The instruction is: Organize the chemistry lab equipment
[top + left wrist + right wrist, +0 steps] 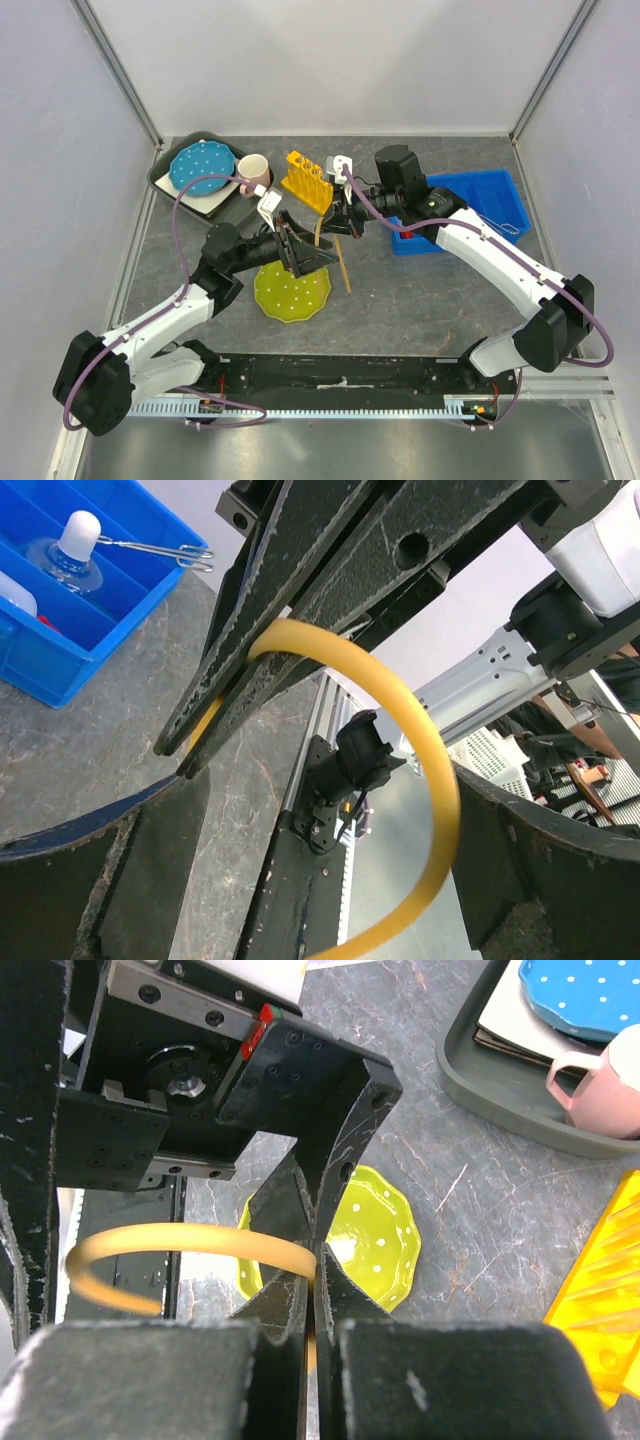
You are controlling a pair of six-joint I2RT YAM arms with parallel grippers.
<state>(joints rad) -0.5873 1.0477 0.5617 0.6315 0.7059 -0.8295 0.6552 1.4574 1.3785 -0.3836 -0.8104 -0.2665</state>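
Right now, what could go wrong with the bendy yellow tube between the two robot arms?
1. Only the right end effector pinches the yellow tube; the left end effector is open around it. If the right one lets go too soon, the tube could drop near the yellow-green plate.
2. The tube is bent into a loop, so it might spring away.
3. The two end effectors sit very close and could bump.

Two plates [200,167] [292,292], one mug [253,170], perhaps two tubes [343,268] [440,780]
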